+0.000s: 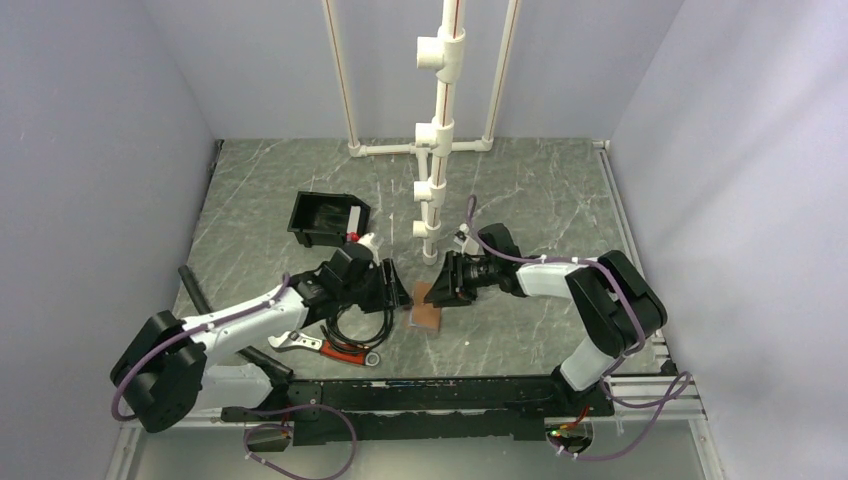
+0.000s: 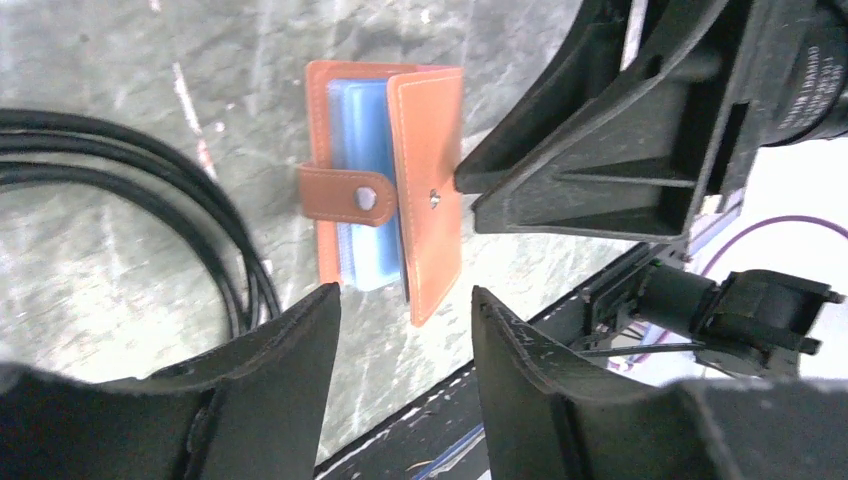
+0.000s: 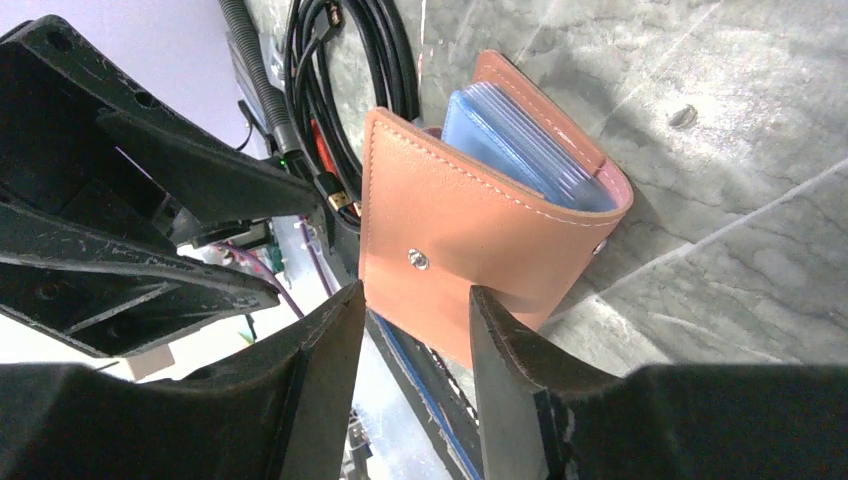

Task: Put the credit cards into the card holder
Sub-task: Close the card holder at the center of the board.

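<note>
The card holder (image 1: 427, 312) is a brown wallet lying on the table between both grippers, folded almost shut, with light blue sleeves showing inside (image 2: 365, 180). Its strap with a snap (image 2: 350, 195) is bent in over the sleeves. My left gripper (image 2: 405, 295) is open and empty, just short of the holder's near edge. My right gripper (image 3: 415, 295) is open, both its jaws on the outer side of the raised cover; one fingertip (image 2: 470, 180) is against that cover. No loose credit card shows in any view.
A black open-topped bin (image 1: 328, 218) stands at the back left. A coil of black cable (image 1: 360, 325) and a red-handled tool (image 1: 330, 348) lie left of the holder. A white pipe stand (image 1: 432, 180) rises just behind the grippers.
</note>
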